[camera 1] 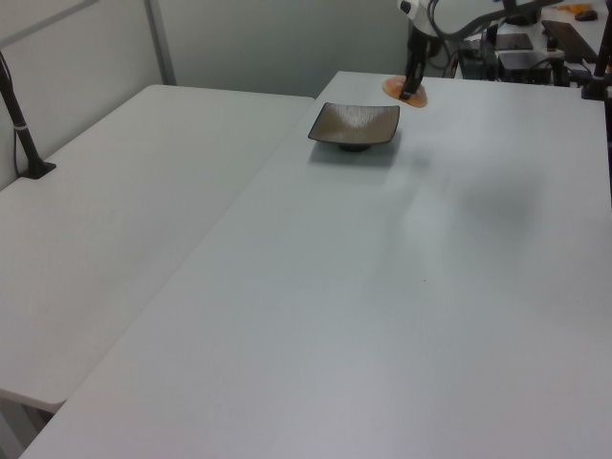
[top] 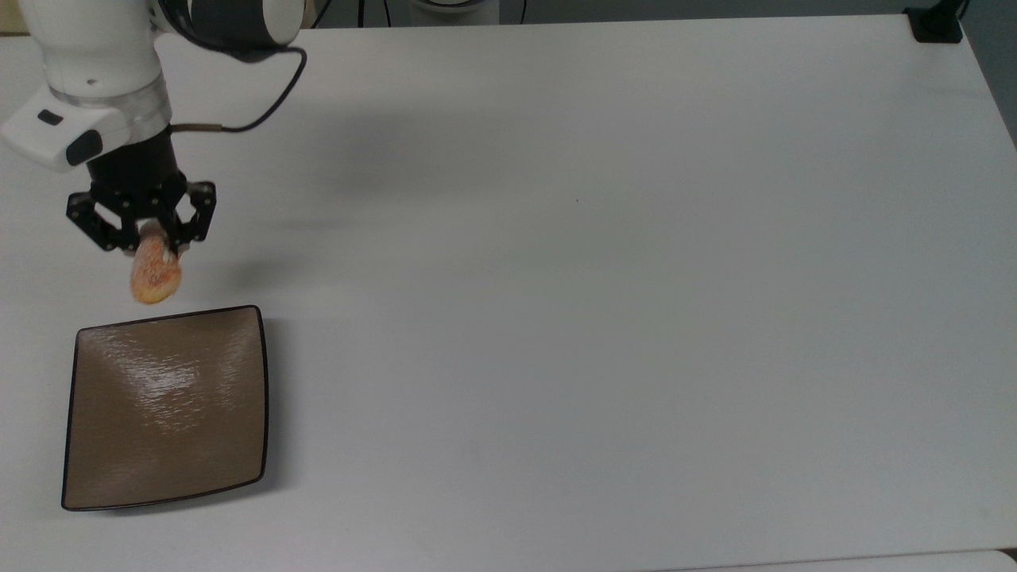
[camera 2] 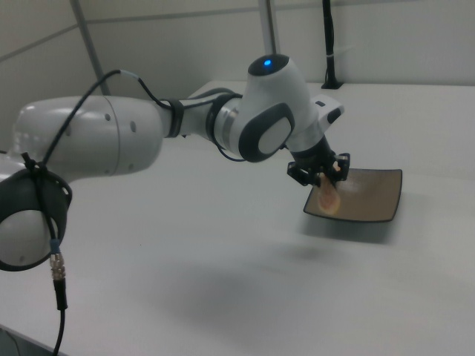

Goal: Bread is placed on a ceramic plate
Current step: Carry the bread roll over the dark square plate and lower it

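Above the smooth white table [top: 604,302], black fingers [top: 176,238] clamped on the oval speckled bread [top: 154,275], near the square glossy ceramic plate [top: 167,409].

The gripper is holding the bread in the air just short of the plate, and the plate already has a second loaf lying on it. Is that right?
Not quite. The gripper does hold the bread in the air just short of the ceramic plate, its fingers shut on it, but the plate is bare: the top view shows only its glossy brown surface, with no second loaf on it.

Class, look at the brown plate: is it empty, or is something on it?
Empty: the ceramic plate shows bare glaze; the bread hangs from the gripper beyond its rim.
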Controlling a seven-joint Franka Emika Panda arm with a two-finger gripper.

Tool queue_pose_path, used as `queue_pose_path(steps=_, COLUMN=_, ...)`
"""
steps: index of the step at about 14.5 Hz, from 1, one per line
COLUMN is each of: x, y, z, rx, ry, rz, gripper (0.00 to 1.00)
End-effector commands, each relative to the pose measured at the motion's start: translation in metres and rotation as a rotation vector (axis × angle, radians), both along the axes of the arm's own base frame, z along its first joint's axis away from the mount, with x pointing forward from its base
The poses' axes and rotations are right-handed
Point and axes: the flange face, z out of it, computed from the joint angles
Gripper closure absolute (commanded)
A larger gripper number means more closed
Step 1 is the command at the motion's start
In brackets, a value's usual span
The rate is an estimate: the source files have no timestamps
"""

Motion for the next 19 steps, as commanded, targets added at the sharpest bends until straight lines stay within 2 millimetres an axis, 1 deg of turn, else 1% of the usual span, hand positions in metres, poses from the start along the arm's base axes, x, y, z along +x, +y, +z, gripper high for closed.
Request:
queue_pose_path(steps=1, x=0.022, y=-0.005, z=-0.012, rx=-0.002, ry=-0.151, rz=-0.008, gripper=0.76)
queue_pose_path(steps=2, x=0.032, y=-0.006, z=-0.019, rx=-0.004, ry=-0.201, rz=-0.017, gripper=0.76)
queue_pose_path(steps=4, x=0.047, y=-0.005, z=-0.031, rx=-0.012, ry=-0.220, rz=-0.013, gripper=0.76)
queue_pose_path(steps=7, x=0.069, y=0.007, z=-0.049, rx=-0.001, ry=-0.245, rz=0.002, gripper=0.75)
queue_pose_path(steps=9, x=0.075, y=0.010, z=-0.069, rx=-0.008, ry=-0.272, rz=0.006, gripper=0.75)
queue_pose_path(steps=11, x=0.081, y=0.015, z=-0.083, rx=-0.005, ry=-0.318, rz=-0.014, gripper=0.75)
queue_pose_path(steps=12, x=0.084, y=0.021, z=-0.090, rx=0.002, ry=-0.322, rz=-0.017, gripper=0.74)
queue_pose_path(steps=13, x=0.086, y=0.022, z=-0.097, rx=0.003, ry=-0.319, rz=-0.017, gripper=0.73)
queue_pose_path(steps=15, x=0.089, y=0.021, z=-0.108, rx=0.001, ry=-0.315, rz=-0.018, gripper=0.68)
queue_pose_path(steps=16, x=0.089, y=0.022, z=-0.110, rx=-0.001, ry=-0.325, rz=-0.019, gripper=0.63)
queue_pose_path(steps=17, x=0.089, y=0.020, z=-0.112, rx=-0.005, ry=-0.340, rz=-0.023, gripper=0.55)
queue_pose_path(steps=18, x=0.089, y=0.020, z=-0.112, rx=-0.007, ry=-0.349, rz=-0.025, gripper=0.53)
queue_pose_path(steps=19, x=0.089, y=0.021, z=-0.113, rx=-0.004, ry=-0.348, rz=-0.026, gripper=0.44)
